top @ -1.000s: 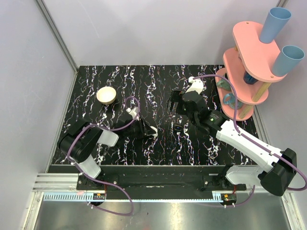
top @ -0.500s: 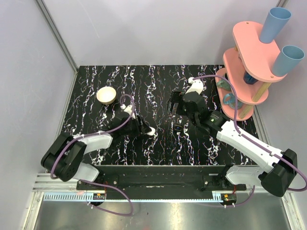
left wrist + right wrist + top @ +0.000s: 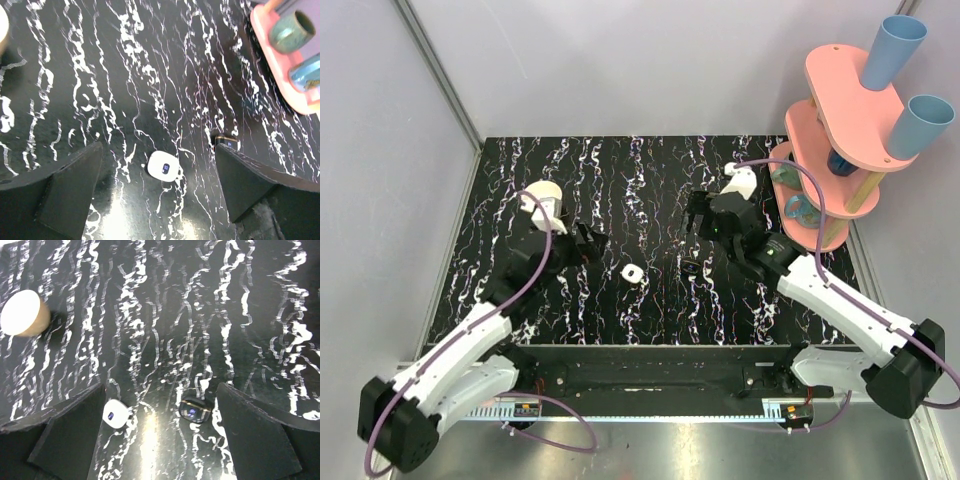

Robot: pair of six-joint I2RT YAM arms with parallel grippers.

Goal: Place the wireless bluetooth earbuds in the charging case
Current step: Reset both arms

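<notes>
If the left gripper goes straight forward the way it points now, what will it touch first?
Probably the small white glossy charging case, lying on the black marbled table ahead, between the open fingers of the left gripper. Depth is unclear.

Small white glossy plastic charging case mid-table on black marbled tabletop [image 3: 620,170], small dark glossy piece [image 3: 692,268] near its right (not touching), cream round bowl well behind-left, pink tiered rack [image 3: 840,150] at far right.

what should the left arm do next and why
Probably lower the left gripper onto the white charging case and close. It lies loose on the table, framed by the open jaws in the wrist view. The right gripper is open too, and the cream bowl sits apart.
</notes>
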